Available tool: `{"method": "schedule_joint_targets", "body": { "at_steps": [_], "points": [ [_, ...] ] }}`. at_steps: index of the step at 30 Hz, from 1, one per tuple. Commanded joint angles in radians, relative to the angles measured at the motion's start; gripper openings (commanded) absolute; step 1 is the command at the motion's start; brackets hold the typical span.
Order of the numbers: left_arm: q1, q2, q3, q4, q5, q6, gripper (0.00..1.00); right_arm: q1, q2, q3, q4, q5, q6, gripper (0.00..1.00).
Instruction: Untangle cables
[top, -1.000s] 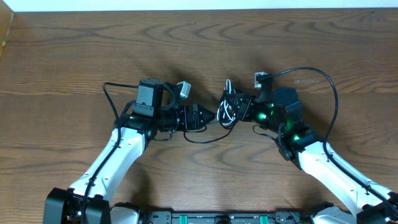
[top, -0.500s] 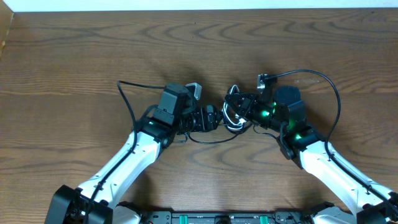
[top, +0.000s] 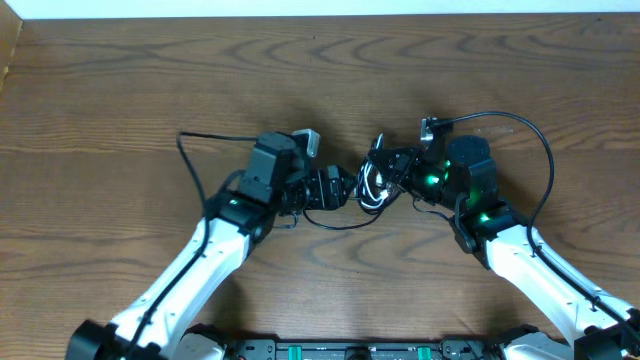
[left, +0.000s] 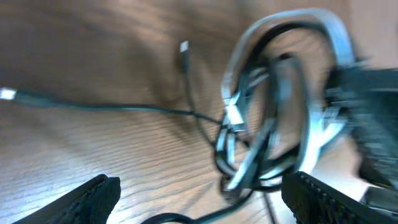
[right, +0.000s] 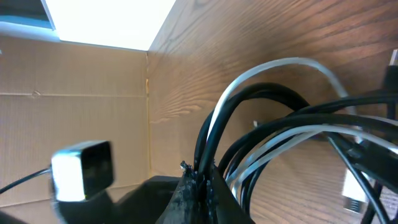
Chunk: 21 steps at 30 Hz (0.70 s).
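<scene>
At the centre of the worktop (top: 150, 90) the cables (top: 373, 188) sit in one tangle, pinched by the right hand (top: 388, 172); the left hand (top: 348, 190) is spread just beside it. We judge a risk: closing on several strands at once, then pulling, would tighten the knot.

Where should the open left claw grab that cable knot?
Probably the loose black strand trailing out of the tangled cables, coming from the left gripper's own side: it hangs single in the air, while the right gripper clamps the tangle's far side.
</scene>
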Motion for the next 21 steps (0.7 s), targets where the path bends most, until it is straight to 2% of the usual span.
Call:
{"method": "schedule_joint_targets", "body": {
  "at_steps": [1,7,11,12,15,17,21],
  "points": [
    [-0.008,-0.018,0.005,0.004,0.054,0.032,0.9,-0.003,-0.01,0.019,0.006,-0.041,0.023,0.01],
    [-0.042,0.019,0.004,0.009,0.018,0.027,0.89,-0.003,-0.01,0.019,0.034,-0.105,0.027,0.01],
    [-0.06,0.029,-0.001,0.008,-0.093,-0.013,0.77,-0.003,-0.01,0.019,0.14,-0.196,0.039,0.01],
    [-0.064,0.034,-0.001,0.008,-0.141,-0.041,0.65,-0.003,-0.01,0.019,0.172,-0.224,0.056,0.01],
    [-0.074,0.051,-0.001,0.008,-0.241,-0.086,0.42,-0.003,-0.01,0.019,0.22,-0.261,0.063,0.01],
    [-0.075,0.065,-0.001,0.008,-0.29,-0.086,0.29,-0.003,-0.011,0.019,0.23,-0.261,0.063,0.01],
    [-0.074,0.097,-0.001,-0.019,-0.397,-0.11,0.1,-0.011,-0.011,0.019,0.295,-0.281,0.062,0.01]
  ]
}}
